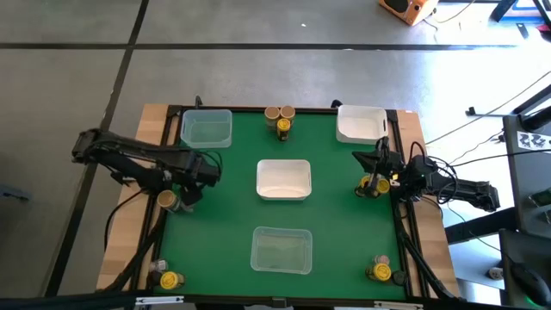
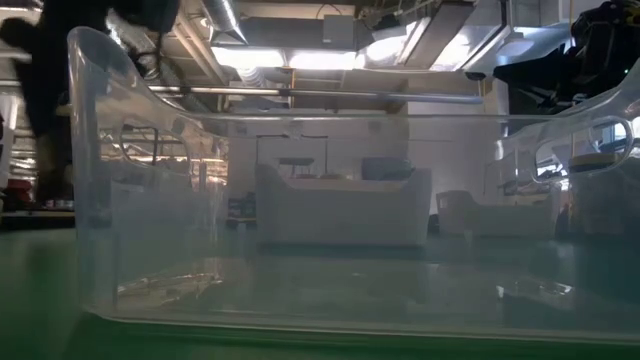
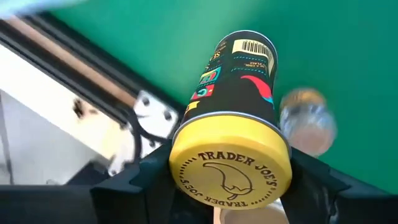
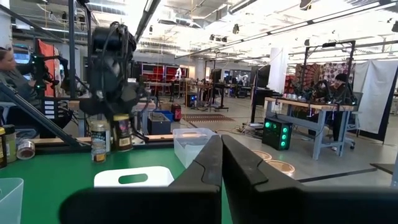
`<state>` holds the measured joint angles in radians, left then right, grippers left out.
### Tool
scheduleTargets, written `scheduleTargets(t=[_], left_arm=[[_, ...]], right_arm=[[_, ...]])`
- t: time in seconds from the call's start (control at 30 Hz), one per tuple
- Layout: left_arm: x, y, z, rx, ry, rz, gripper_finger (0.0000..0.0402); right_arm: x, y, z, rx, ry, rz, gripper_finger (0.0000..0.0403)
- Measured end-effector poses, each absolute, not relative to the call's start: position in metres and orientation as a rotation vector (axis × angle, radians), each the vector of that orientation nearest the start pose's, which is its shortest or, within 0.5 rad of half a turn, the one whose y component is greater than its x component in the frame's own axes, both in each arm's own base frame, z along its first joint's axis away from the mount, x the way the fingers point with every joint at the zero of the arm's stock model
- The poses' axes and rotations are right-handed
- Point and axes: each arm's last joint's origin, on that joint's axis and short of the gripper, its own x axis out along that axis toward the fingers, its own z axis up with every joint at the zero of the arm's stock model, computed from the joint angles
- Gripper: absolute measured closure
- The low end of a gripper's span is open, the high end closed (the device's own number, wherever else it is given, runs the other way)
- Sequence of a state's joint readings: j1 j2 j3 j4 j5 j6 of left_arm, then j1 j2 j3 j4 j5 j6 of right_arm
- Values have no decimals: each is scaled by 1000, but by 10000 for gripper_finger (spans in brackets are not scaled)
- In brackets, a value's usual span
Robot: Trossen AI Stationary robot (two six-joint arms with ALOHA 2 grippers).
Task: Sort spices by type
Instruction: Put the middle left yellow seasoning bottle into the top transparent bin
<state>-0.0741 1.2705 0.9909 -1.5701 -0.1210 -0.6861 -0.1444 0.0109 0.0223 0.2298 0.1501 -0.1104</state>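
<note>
Between the left pincer's (image 3: pixel 230 205) fingers, a "TRADER JOE'S"-stamped yellow-lidded spice jar (image 3: pixel 233 130).

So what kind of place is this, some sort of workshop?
Probably a robotics lab in a big open industrial hall. The right wrist view shows a long workbench where a person stands, bright strip ceiling lights, and a dark equipment box with green lamps on the concrete floor.

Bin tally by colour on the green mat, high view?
Clear bins: 2, back left and front centre
White bins: 2, centre and back right
Total: 4
</note>
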Motion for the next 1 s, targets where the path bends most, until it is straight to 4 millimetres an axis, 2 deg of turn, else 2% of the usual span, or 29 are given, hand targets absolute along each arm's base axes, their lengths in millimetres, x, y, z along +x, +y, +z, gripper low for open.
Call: scheduleTargets(t=[0.23, 0.47, 0.73, 1.0], left_arm=[[184, 13, 296, -253, 1551, 653, 177], [184, 45, 327, -194, 1446, 720, 175], [182, 87, 335, -193, 1482, 770, 173], [207, 127, 334, -163, 1573, 734, 172]], right_arm=[[92, -18, 192, -108, -227, -306, 395], [92, -18, 193, -108, -231, -306, 395], [92, -18, 193, -109, -233, -324, 395], [92, -19, 193, -107, -231, -341, 395]])
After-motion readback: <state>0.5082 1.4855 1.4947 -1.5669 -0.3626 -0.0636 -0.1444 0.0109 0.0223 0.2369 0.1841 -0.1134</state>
